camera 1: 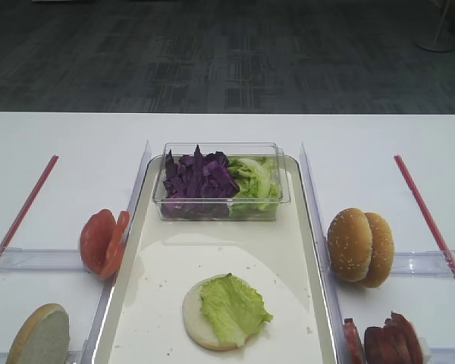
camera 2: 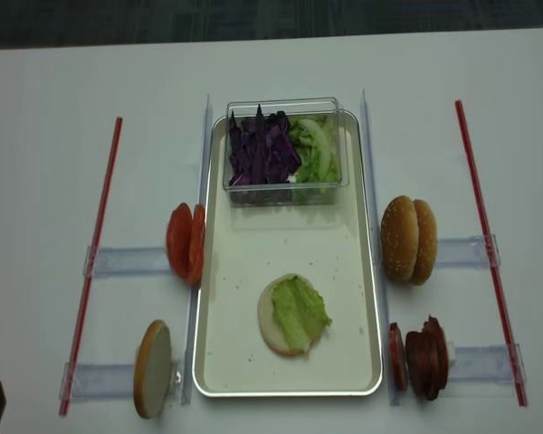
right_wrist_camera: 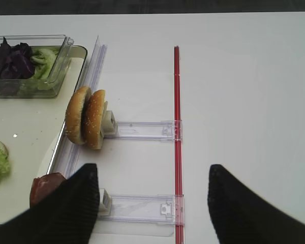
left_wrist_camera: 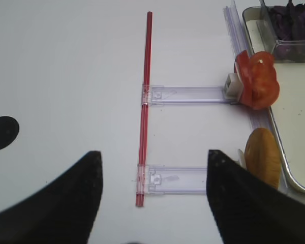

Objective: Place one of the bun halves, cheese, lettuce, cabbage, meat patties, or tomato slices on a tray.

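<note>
Lettuce (camera 2: 300, 312) lies on a bun half (camera 2: 273, 318) at the tray's (camera 2: 244, 371) near end — farther back sits the clear tub (cabbage and greens) (camera 2: 285, 149). Both pincers, right (right_wrist_camera: 152, 203) and left (left_wrist_camera: 152, 203), hang spread and empty above the worktop's (camera 2: 45, 136) side edges.

1. A cream-coloured tray (camera 2: 226, 298) with a silvery rim is seen on a white table (camera 2: 36, 136).
2. Deep purple cabbage (camera 2: 261, 150) and pale green lettuce (camera 2: 315, 149) are shown in a clear container (camera 2: 285, 190) at the tray's far edge.
3. A whitish bun half (camera 2: 273, 316) is topped with a bright green lettuce leaf (camera 2: 299, 312).
4. Red tomato slices (camera 2: 186, 242) are pictured off the tray's left edge.
5. Golden-brown, sesame-speckled buns (camera 2: 409, 240) are seen off its right edge.
6. Dark red-brown meat patties (camera 2: 423, 345) are shown at the near right corner.
7. Red strips (camera 2: 95, 244) are laid near the table's sides.
</note>
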Controlling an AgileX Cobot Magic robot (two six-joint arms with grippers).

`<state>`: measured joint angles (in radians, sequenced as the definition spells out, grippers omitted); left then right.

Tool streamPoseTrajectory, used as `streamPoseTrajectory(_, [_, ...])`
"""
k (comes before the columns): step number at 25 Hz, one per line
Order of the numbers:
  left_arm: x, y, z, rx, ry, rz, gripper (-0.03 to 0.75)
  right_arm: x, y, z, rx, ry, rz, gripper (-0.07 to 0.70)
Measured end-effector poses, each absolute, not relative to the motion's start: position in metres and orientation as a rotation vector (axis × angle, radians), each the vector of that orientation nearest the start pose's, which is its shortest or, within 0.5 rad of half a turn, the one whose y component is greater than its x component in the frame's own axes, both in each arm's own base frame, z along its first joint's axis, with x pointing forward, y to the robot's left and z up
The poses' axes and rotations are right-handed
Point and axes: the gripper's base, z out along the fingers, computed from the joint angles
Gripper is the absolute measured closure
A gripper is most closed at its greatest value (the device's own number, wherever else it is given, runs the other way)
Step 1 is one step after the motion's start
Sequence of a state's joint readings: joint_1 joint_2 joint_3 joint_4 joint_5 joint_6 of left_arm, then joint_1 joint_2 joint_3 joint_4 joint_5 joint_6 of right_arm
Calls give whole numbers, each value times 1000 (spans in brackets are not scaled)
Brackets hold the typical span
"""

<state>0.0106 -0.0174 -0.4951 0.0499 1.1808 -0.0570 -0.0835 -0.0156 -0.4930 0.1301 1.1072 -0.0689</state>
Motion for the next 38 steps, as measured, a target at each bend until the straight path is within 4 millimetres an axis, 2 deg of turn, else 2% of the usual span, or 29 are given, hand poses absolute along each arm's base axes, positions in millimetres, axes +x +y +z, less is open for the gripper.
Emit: streamPoseTrajectory(38, [-13, 4, 266, -79, 2149, 33, 293, -7, 10, 270, 31, 2088, 64, 145])
